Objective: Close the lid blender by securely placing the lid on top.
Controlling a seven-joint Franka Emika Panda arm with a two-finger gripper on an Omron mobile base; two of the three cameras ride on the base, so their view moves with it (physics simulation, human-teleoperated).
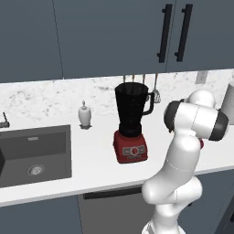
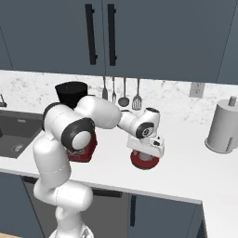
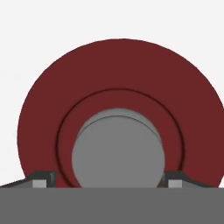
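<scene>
Counter (image 2: 195,172) white, marble backsplash | lid (image 3: 118,87) flat on it | hand (image 3: 107,179) straddles knob, grip unclear

The arm (image 2: 69,153) is built of smooth, glossy white rounded shells, bulbous at each segment. Its joints end in dark, near-black round caps with a lighter grey disc in the centre, one large cap on the elbow segment and a smaller one near the wrist. The hand is a boxy white block with a thin dark line along its lower edge. The gripper (image 3: 106,180) has two small dark finger tips (image 3: 43,177), each carrying a light grey rectangular pad on its inner face. No cables or screws can be made out.
</scene>
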